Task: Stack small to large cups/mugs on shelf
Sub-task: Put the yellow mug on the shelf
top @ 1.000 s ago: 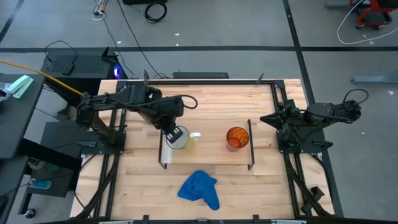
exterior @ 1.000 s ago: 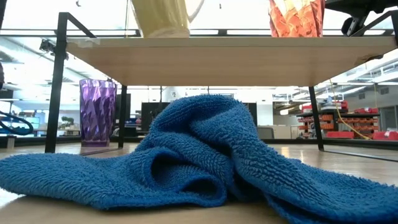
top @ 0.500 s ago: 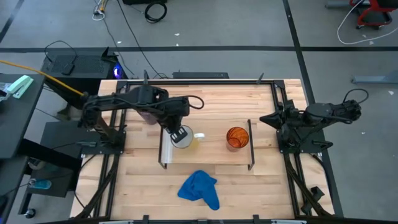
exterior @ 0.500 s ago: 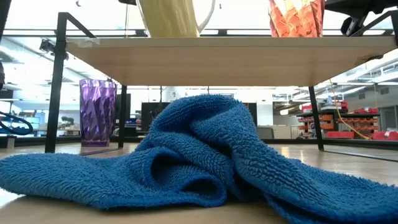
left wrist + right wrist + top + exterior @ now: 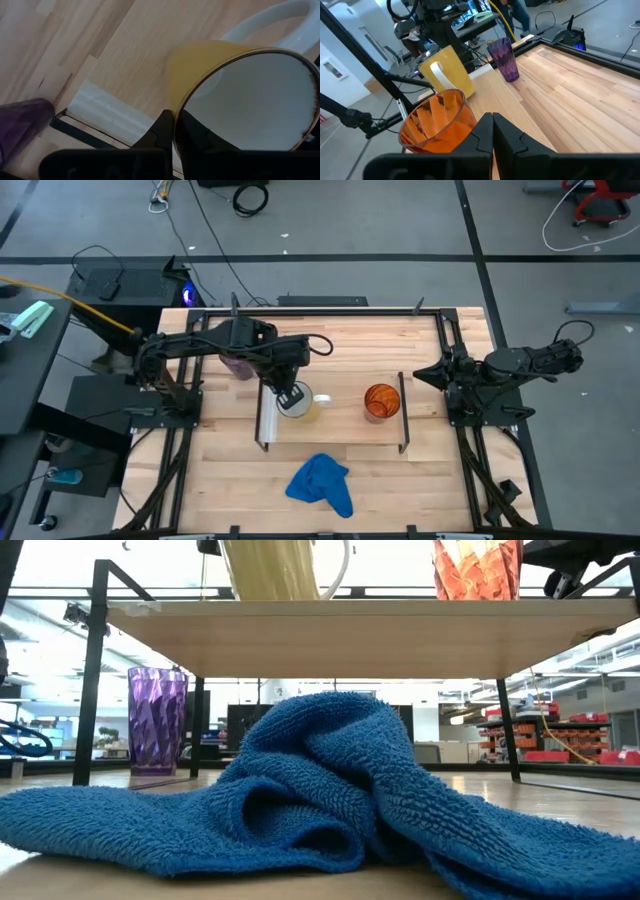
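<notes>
Well, the left gripper was pinching the rim of the pale yellow mug, one finger outside the wall and one inside, and the mug hung tilted above the shelf near its white-strip end, handle pointing toward the translucent orange cup. That thin rim pinch was the worry: the mug was already leaning, so it looked likely to swivel in the fingers, land on its base edge and tip over, or roll toward the shelf's near edge. A drop from the tilt might also have sent it skidding into the orange cup, which stood on the shelf close to the opposite end. The translucent purple cup sat on the tabletop just behind the shelf's white-strip end, partly under the left arm, so a careless retreat could have clipped it. The right gripper waited with its fingers pressed together by the tabletop's right edge. Only the low view showed the mug's tilted base meeting the line of the shelf's edge, and the purple cup standing upright on the tabletop beyond the blue towel. Only the left wrist view showed the rim grip itself.
</notes>
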Motion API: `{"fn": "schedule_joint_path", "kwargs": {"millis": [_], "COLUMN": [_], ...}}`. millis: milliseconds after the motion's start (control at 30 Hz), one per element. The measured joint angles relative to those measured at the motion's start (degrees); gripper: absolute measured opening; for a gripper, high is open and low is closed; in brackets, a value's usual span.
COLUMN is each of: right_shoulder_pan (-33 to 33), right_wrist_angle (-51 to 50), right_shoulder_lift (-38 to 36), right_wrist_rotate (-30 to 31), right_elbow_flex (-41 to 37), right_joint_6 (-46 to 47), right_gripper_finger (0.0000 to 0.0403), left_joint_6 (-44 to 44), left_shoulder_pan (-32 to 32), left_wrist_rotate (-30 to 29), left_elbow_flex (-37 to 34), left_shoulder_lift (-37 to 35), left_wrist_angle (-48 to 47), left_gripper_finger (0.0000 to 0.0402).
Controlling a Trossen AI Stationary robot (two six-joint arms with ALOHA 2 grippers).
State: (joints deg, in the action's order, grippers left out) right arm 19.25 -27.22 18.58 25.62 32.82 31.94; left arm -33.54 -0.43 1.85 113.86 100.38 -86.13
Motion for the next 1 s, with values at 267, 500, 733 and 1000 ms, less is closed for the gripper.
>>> {"fn": "schedule_joint_path", "kwargs": {"millis": [267,500,733,1000], "right_shoulder_pan": [0.02,0.01,0.0,0.02], "right_wrist_angle": [0.08,0.07,0.07,0.01], "right_shoulder_lift": [0.21,0.21,0.21,0.17], "right_wrist_rotate": [0.01,0.01,0.01,0.01], "right_elbow_flex": [0.0,0.0,0.0,0.0], "right_joint_6": [-0.02,-0.07,-0.19,-0.2], "right_gripper_finger": [0.0009,0.0009,0.0009,0.0009], "left_joint_6": [0.35,0.35,-0.22,-0.78], "left_shoulder_pan": [1.42,2.72,4.41,6.37], "left_wrist_rotate": [3.01,3.3,7.15,7.28], "left_elbow_flex": [-0.09,-0.1,-0.15,5.63], "left_shoulder_lift": [0.02,0.02,-0.32,-1.77], "left_wrist_angle": [0.28,2.61,3.07,1.52], "left_gripper_finger": [0.0058,0.0053,0.0073,0.0103]}}
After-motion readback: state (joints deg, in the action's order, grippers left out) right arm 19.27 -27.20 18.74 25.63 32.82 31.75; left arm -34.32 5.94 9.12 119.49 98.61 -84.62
